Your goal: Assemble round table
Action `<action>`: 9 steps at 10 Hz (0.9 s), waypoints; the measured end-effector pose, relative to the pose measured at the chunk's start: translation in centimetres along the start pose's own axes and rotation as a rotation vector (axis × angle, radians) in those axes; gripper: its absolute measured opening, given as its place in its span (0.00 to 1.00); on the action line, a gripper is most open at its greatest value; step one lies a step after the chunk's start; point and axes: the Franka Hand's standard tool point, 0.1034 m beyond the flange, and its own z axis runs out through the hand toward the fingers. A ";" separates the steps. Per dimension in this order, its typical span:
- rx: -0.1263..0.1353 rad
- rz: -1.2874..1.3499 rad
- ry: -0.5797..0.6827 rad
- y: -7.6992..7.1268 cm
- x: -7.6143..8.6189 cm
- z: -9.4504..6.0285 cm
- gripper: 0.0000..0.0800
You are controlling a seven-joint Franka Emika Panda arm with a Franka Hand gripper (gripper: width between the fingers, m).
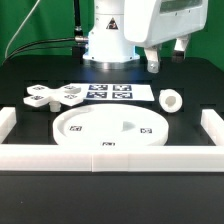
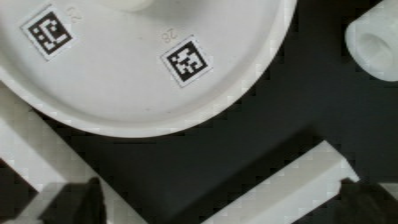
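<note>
The round table's large rimmed disc top point(image 1: 105, 128) lies flat on the black table near the front, tags up. It fills much of the wrist view point(image 2: 143, 70). The short cylinder leg point(image 1: 171, 100) lies at the exterior view's right of the disc and shows at the wrist view's edge point(image 2: 375, 50). The cross-shaped base point(image 1: 50, 97) lies at the exterior view's left, out of the wrist view. My gripper point(image 1: 163, 55) hangs high above the table at the front right, over no part. It is open and empty, with dark fingertips point(image 2: 71, 205) wide apart around point(image 2: 217, 212).
The marker board point(image 1: 110, 92) lies flat in front of the robot's base point(image 1: 108, 45). A long white border rail point(image 1: 110, 156) runs along the front and up both sides, and shows in the wrist view point(image 2: 267, 190).
</note>
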 end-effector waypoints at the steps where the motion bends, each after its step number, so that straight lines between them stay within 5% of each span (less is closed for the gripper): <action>1: 0.000 0.000 0.000 0.0 0.0 0.0 0.81; 5: -0.001 -0.002 0.001 0.1 -0.1 0.1 0.81; 7: -0.051 -0.110 0.041 1.2 -2.1 1.5 0.81; 9: -0.057 -0.176 0.042 2.8 -4.9 3.6 0.81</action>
